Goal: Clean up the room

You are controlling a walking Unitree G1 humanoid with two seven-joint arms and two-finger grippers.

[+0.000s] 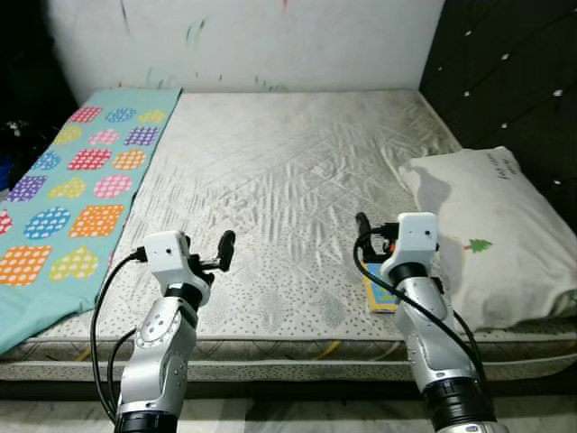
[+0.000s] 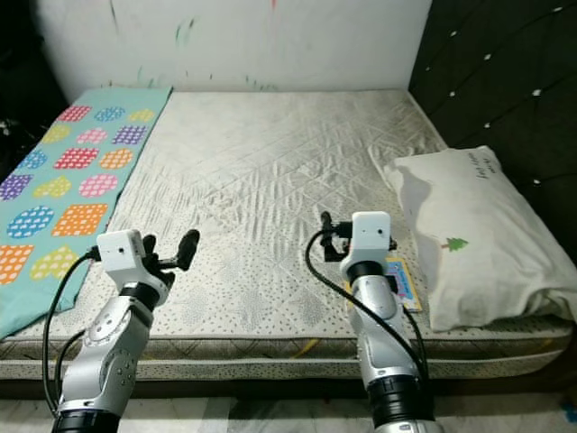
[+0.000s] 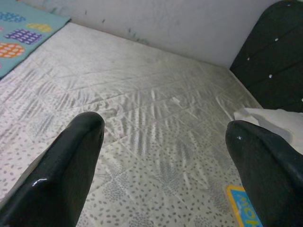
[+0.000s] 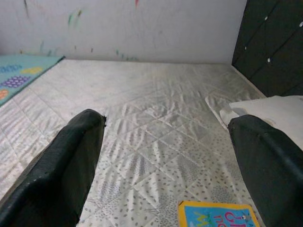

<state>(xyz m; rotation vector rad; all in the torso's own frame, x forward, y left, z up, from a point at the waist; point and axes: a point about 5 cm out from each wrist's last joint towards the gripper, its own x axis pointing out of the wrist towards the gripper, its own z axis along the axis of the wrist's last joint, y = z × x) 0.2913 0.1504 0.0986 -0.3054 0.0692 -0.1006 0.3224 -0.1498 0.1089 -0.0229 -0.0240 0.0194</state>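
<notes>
A bare grey-white quilted mattress (image 1: 288, 162) lies in front of me. A small children's book (image 2: 403, 280) with a yellow and blue cover rests near its front edge, partly behind my right arm. A white pillow (image 1: 491, 234) with a small green tree print sits at the right. A teal blanket (image 1: 81, 189) with coloured hearts covers the left strip. My left gripper (image 2: 169, 244) hovers open over the front left of the mattress. My right gripper (image 4: 166, 120) is open too, well above the book (image 4: 218, 215), with nothing between its fingers.
A black tufted headboard (image 1: 505, 81) runs along the right side and a white wall (image 1: 270, 36) with paint marks stands at the far end. The mattress's front edge (image 1: 297, 347) is right below my arms.
</notes>
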